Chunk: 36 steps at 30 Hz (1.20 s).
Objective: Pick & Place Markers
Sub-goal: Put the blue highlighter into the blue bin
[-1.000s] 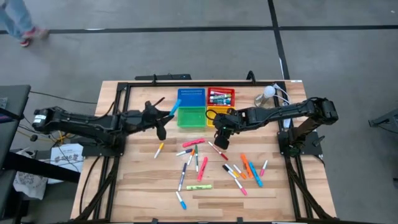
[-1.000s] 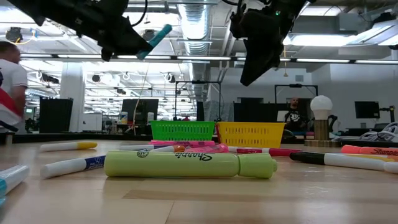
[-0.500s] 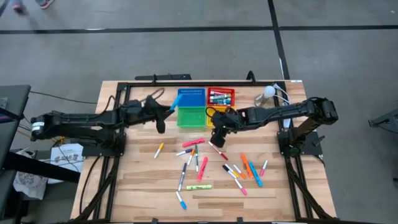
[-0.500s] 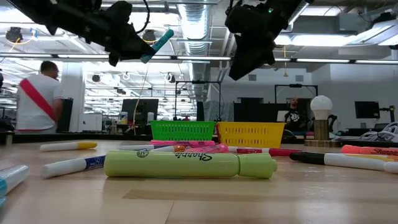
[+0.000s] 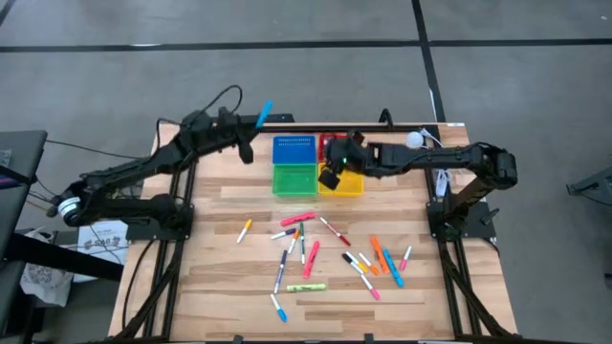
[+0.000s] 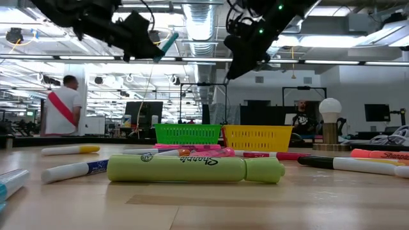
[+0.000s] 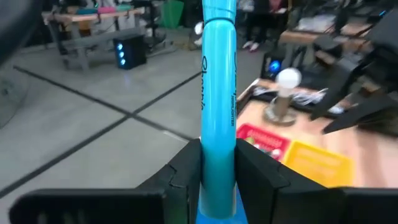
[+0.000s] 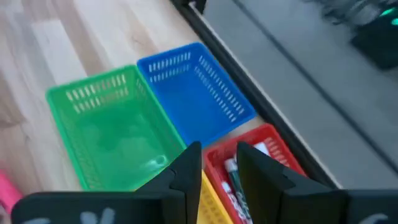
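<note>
Left gripper (image 7: 217, 165) clamps blue marker (image 7: 219, 81) above table edge.

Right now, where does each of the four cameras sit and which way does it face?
High view: overhead, looking straight down at the wooden table; both dark arms show.
Low view: table height, facing the room; a pale green highlighter lies nearest, arms overhead.
Left wrist view: on the left arm; left gripper jaws clamp a light blue marker.
Right wrist view: on the right arm; right gripper jaws empty, above the trays.
Shared: the yellow mesh tray.
</note>
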Available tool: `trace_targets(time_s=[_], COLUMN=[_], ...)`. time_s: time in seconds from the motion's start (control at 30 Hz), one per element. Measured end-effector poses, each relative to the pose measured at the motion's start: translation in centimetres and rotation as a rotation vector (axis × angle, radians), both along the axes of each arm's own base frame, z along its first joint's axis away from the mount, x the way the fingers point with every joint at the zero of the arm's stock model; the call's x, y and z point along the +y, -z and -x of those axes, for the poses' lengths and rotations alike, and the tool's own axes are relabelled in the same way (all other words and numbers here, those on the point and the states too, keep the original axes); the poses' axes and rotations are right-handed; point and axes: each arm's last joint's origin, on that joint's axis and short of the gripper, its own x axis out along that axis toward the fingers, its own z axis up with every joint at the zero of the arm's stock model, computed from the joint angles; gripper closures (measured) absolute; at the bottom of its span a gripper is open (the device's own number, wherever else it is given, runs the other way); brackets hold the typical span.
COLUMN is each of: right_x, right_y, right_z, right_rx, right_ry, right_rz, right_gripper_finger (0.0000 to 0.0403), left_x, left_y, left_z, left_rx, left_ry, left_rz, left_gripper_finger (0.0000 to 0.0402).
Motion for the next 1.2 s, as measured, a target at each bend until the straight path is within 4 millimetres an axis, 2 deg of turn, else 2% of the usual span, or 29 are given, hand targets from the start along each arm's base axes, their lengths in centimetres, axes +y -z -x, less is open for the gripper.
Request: trace_targets(time_s=[0.13, 0.23, 0.4, 0.5, 0.63, 0.97, 1.2], right_x=[-2.2, -3.1, -3.3, -3.6, -4.3, -5.6, -5.2], right_y=[-0.2, -0.2, -0.3, -0.3, -0.3, 0.0, 0.0], right_z=[0.2, 0.4, 0.5, 0.5, 0.8, 1.6, 1.5], right_rx=[-0.085, -0.126, -0.122, -0.117, -0.110, -0.070, -0.060], right_ry=[-0.086, -0.106, -0.097, -0.083, -0.053, -0.012, -0.042], right_rz=[-0.151, -0.237, -0.213, -0.170, -0.161, -0.170, -0.159], right_gripper_finger=[0.0311, 0.0311, 0.0311, 0.0311, 0.0311, 0.0311, 0.0311], left_x=[2.8, 4.9, 7.6, 8.6, 9.2, 9.5, 8.8], left_y=[0.6, 1.1, 1.6, 2.1, 3.3, 5.9, 7.8], left_z=[-0.1, -0.2, -0.8, -1.6, -3.4, -7.6, -8.8], left_rx=[0.028, 0.043, 0.057, 0.071, 0.102, 0.181, 0.235], left_ry=[0.001, 0.028, 0.076, 0.156, 0.292, 0.399, 0.438], left_rz=[0.046, 0.090, 0.118, 0.123, 0.118, 0.108, 0.147], left_gripper_finger=[0.0317, 0.0317, 0.0317, 0.0317, 0.0317, 0.0317, 0.0317])
